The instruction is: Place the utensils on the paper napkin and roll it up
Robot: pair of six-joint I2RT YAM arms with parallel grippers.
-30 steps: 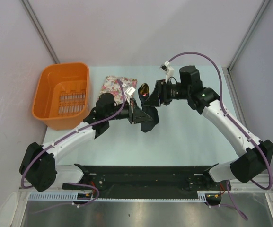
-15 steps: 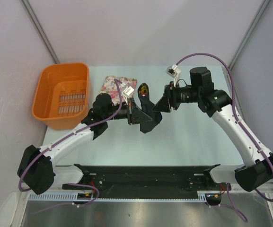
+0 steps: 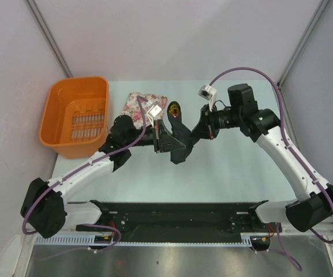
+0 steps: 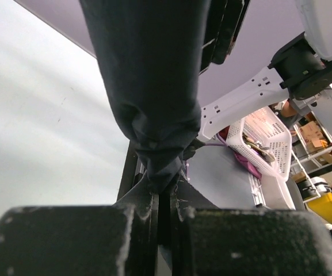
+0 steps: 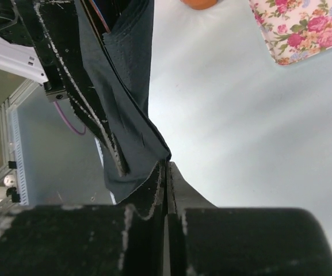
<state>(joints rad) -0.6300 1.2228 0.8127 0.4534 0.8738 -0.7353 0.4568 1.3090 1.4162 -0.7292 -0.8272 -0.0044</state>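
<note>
The black paper napkin hangs crumpled above the middle of the table, held between both arms. My left gripper is shut on one bunched end of it; in the left wrist view the paper napkin rises out of the closed left gripper. My right gripper is shut on an edge of the sheet from the right. In the right wrist view the paper napkin runs into the tips of the right gripper. A utensil with a gold head shows at the far end of the held napkin.
A pink floral cloth lies at the back of the table, left of the utensil; the floral cloth also shows in the right wrist view. An orange basket stands at the table's left edge.
The right gripper drew back to the right, then came in again and closed on the napkin's edge. The left gripper kept its hold and barely moved.
</note>
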